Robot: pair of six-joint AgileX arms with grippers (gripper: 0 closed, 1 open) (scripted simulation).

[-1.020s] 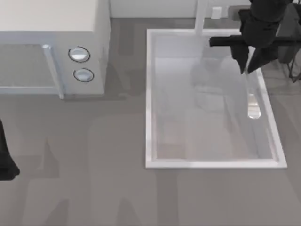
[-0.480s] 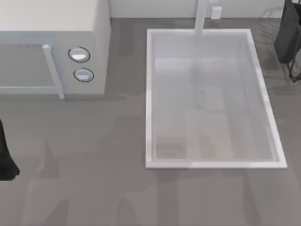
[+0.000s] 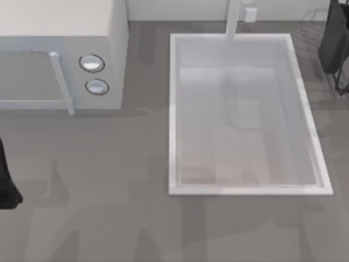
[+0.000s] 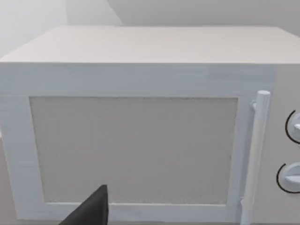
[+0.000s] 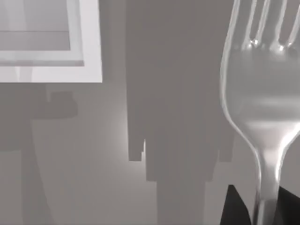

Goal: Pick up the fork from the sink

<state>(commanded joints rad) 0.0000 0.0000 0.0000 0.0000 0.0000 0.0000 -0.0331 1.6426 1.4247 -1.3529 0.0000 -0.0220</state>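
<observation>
Close before our right wrist camera, the fork (image 5: 262, 112) stands with its tines pointing away from the lens and its thin handle running back between the two dark fingers (image 5: 234, 208) of our right tool (image 5: 258, 213), which is clamped on that handle. Beyond the fork lies the grey counter (image 5: 84, 154), and a corner of the pale sink (image 5: 89, 47) rim sits well off to one side, so the fork is held up clear of the basin. From above, the sink (image 3: 173, 109) lies right of centre, and our right arm (image 3: 334, 38) is out of view. Our left arm (image 3: 6, 185) is parked at the counter's left edge, facing the microwave (image 4: 140, 79); we cannot tell how its tool stands.
</observation>
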